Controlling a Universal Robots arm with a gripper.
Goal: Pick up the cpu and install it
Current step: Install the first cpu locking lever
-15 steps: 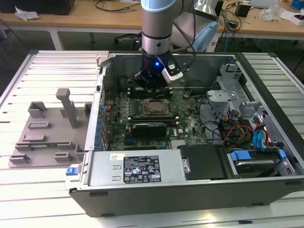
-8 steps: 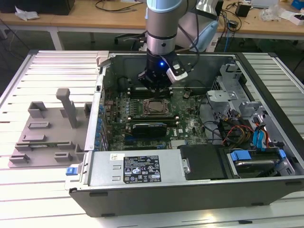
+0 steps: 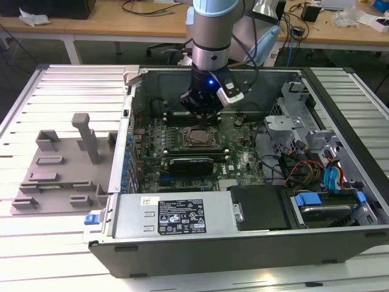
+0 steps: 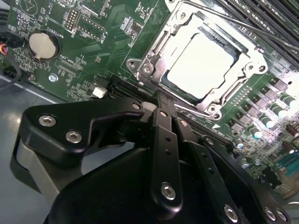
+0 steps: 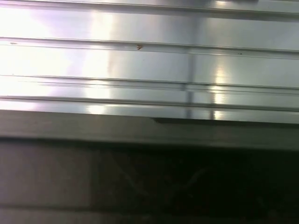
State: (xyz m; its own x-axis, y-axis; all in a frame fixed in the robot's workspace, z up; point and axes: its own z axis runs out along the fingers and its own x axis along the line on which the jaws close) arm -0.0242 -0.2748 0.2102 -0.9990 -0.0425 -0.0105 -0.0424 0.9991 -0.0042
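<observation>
**CPU seated in the motherboard socket, gripper just above it**

In the exterior view the gripper (image 3: 200, 109) hangs inside the open computer case (image 3: 255, 243), low over the motherboard (image 3: 243, 161) and just behind the CPU socket (image 3: 198, 137). A blue light glows on the arm's wrist. The case lies on its side on a ribbed metal tabletop (image 3: 55, 243), and a grey plastic tray (image 3: 64, 173) with upright posts sits on the tabletop to the exterior view's left of the case, well apart from the gripper.

In the second wrist view the cpu (image 4: 201, 65), its pale metal top glaring under the light, lies flat within the socket's metal frame (image 4: 145, 70). The black linkages of the gripper (image 4: 163, 105) crowd the foreground and reach toward the socket's near edge; nothing is seen between the fingers, and they are closed. A round coin cell battery (image 4: 42, 45) sits on the green board, away from the socket.

The first wrist view looks at ribbed metal (image 5: 140, 60) above a dark band.
</observation>
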